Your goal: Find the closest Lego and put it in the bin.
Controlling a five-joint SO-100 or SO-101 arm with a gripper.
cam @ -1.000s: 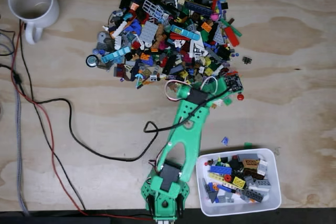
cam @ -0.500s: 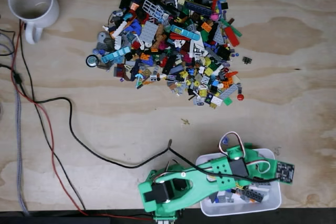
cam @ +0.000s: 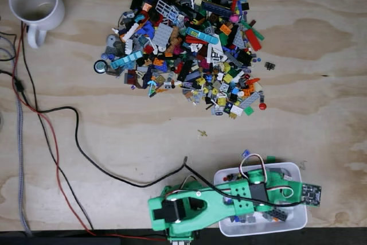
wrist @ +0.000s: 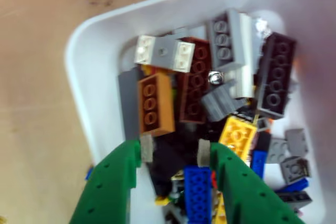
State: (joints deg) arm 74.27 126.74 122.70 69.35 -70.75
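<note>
A plywood table (cam: 332, 84) is carrying a brick heap near its far edge and the bin (cam: 298, 215) at its near right corner, the green arm reaching over it for the drop. In the wrist view, the gripper (wrist: 170, 148) is hanging over the bin (wrist: 94, 77), jaws narrowly parted above the Lego (wrist: 167, 157), a dark piece lying loose below.

- You see a shallow white plastic bin (wrist: 94, 93) holding orange, maroon, grey, black, yellow and blue bricks.
- Your green plastic gripper (wrist: 170, 150) carries pale finger pads.
- The plywood tabletop (cam: 321, 84) is tan, grain-streaked.
</note>
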